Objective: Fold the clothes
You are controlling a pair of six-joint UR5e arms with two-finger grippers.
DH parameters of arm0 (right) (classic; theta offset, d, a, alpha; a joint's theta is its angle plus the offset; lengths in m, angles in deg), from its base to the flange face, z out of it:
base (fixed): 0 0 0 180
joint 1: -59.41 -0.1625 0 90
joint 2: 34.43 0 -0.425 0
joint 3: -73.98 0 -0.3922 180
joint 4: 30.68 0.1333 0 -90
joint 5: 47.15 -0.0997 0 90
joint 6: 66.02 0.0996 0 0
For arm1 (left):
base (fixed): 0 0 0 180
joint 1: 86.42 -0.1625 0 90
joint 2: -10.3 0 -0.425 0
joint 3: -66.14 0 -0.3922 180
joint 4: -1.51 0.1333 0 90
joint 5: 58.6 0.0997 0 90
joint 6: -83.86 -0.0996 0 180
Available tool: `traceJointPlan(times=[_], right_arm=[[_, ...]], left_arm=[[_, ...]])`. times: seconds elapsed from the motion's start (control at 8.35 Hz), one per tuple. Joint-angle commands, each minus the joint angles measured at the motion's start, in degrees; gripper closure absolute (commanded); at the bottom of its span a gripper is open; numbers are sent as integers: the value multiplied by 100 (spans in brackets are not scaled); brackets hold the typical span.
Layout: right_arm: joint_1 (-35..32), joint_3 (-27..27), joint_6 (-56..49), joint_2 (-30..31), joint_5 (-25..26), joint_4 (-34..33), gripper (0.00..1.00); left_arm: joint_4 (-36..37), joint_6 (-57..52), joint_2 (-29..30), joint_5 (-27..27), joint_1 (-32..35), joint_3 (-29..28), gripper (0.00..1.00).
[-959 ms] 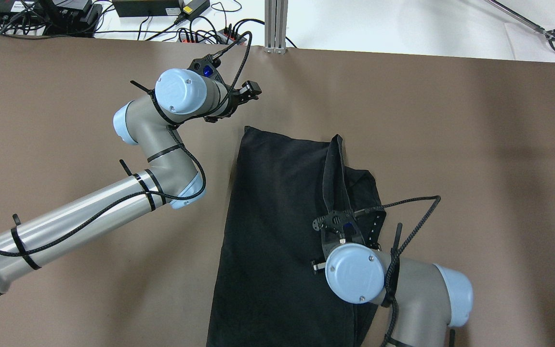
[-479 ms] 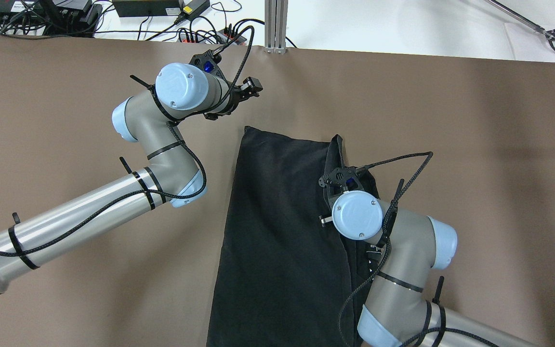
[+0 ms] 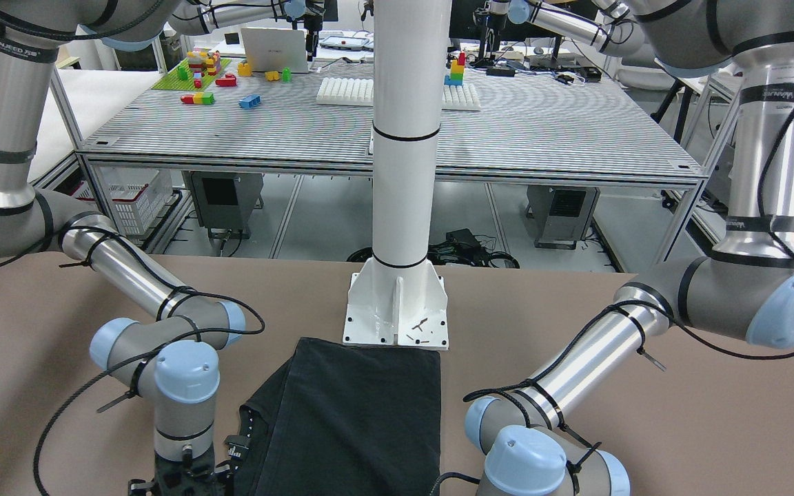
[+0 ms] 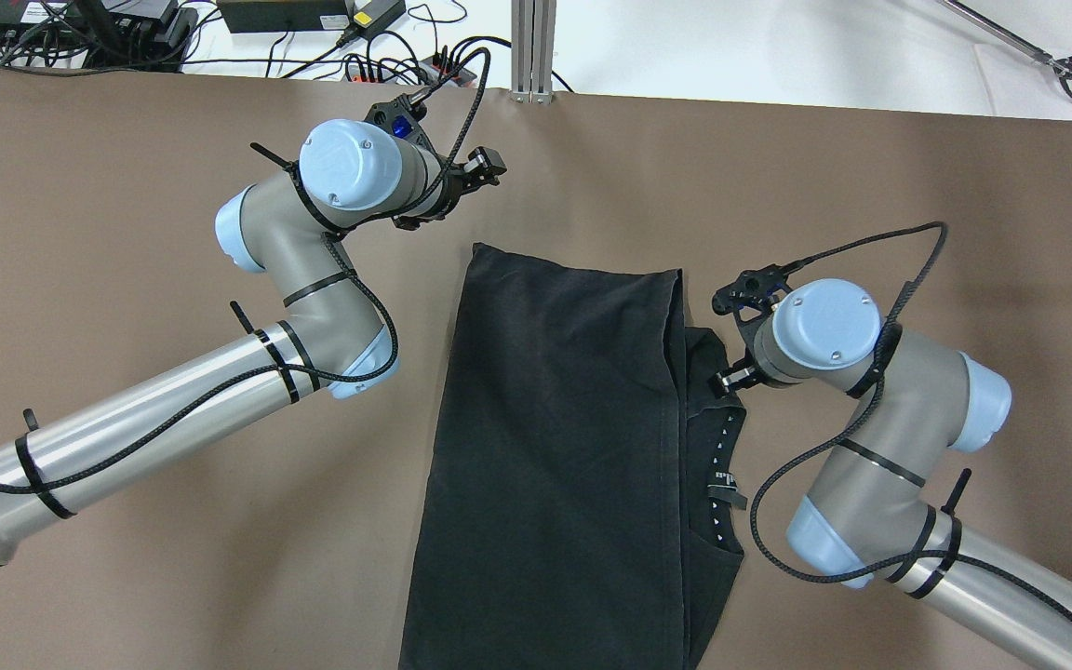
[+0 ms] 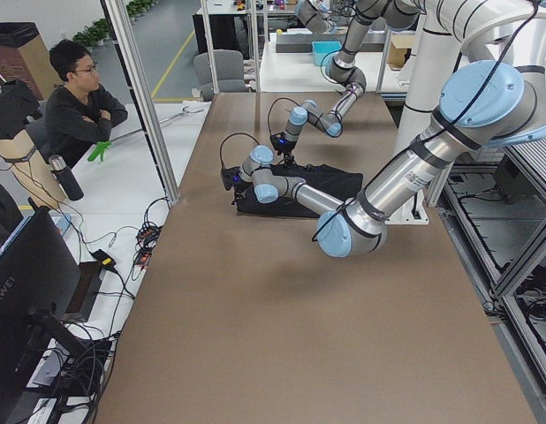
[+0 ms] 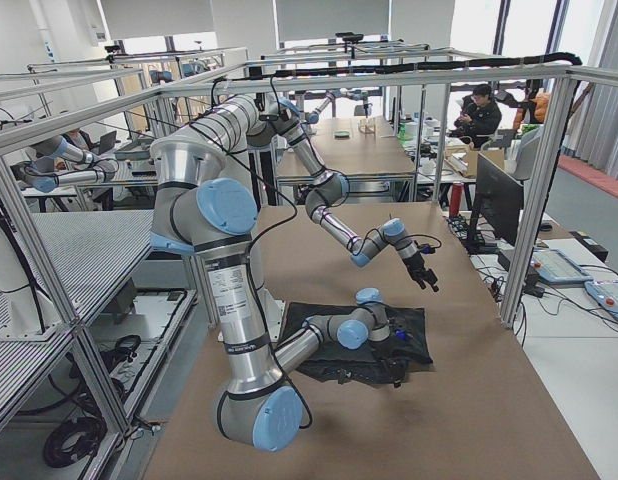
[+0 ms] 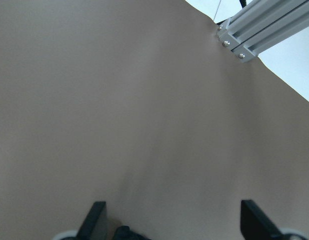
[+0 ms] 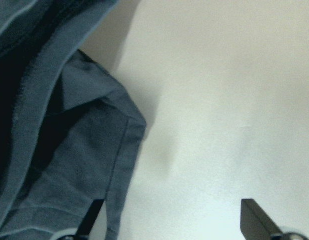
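Going left to right on the overhead view: my left gripper [image 4: 488,170] hangs over the bare brown table covering [image 4: 127,233] just off the cloth's far-left corner. Its jaws are spread wide with nothing in them, and I read that as parked clear so the fabric stays reachable. The black soft fabric garment [image 4: 555,419] lies flat mid-table between the two arms. One long panel is laid over the rest, and a strip with small white marks [image 4: 715,502] pokes out along the right side. My right gripper [image 8: 172,205] sits just beside that edge, also wide and empty, with one finger next to a hemmed flap [image 8: 104,150]. I'd guess that flap gets tucked next. The white pedestal base [image 3: 397,310] is right up against the garment's robot-side end, but I can't tell if they touch. An aluminium post [image 4: 533,46] and tangled black cables [image 4: 387,65] line the far edge, and a seated person [image 5: 79,106] watches from off the table. Only the right arm's own looping black cable [image 4: 871,247] looks like it could get in the way.
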Motion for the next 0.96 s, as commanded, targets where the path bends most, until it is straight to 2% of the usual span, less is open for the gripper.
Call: traceJointPlan(times=[0.0, 0.12, 0.24, 0.36, 0.48, 0.6, 0.72, 0.84], right_arm=[[-309, -71, -364, 49, -474, -4, 6], [-300, -97, 1, -4, -474, 5, 6], [-222, -262, 953, -5, -500, 13, 6], [31, -629, 2190, 30, -483, 13, 6], [478, -946, 4334, 91, -274, 13, 6], [987, -1150, 6296, 109, 363, 5, 7], [1697, -1535, 7507, 405, 1083, -65, 9], [2383, -2000, 8346, 617, 1473, -483, 12]], left_arm=[[2, -15, 10, -2, -2, -6, 6], [11, -15, 10, -10, 7, 3, 6], [11, -15, 19, -2, 7, 3, 6], [11, -15, 10, -10, 7, 12, 6], [11, -15, 10, -11, 7, 3, 6], [11, -15, 19, -11, 7, 3, 6], [11, -15, 19, -11, 7, 3, 6], [11, -15, 10, -2, 16, 3, 6]])
